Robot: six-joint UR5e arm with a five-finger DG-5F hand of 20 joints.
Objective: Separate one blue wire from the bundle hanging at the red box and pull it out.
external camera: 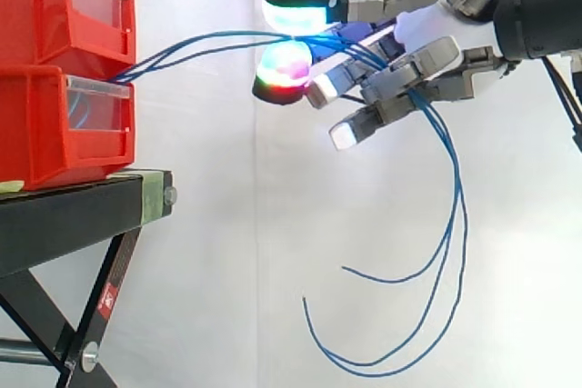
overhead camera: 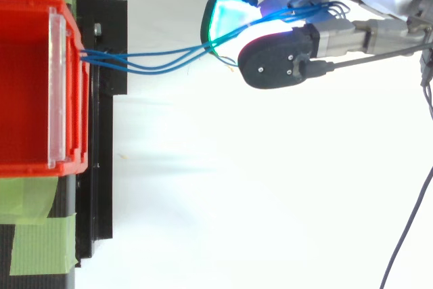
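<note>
Hand [external camera: 435,63] pinches several blue wires [overhead camera: 145,65] stretched from red bins [external camera: 50,129] on black stand [external camera: 64,215].

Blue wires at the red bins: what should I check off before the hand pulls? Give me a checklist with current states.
1. Grip: fingers of the hand pinch the blue wires: ok.
2. One wire singled out: several strands run through the pinch together: not ok.
3. Wires held at the far side: they lead in where the stacked red bins meet: ok.
4. Free ends hang clear of the black stand: ok.
5. Bins secured against a pull: cannot tell.
</note>
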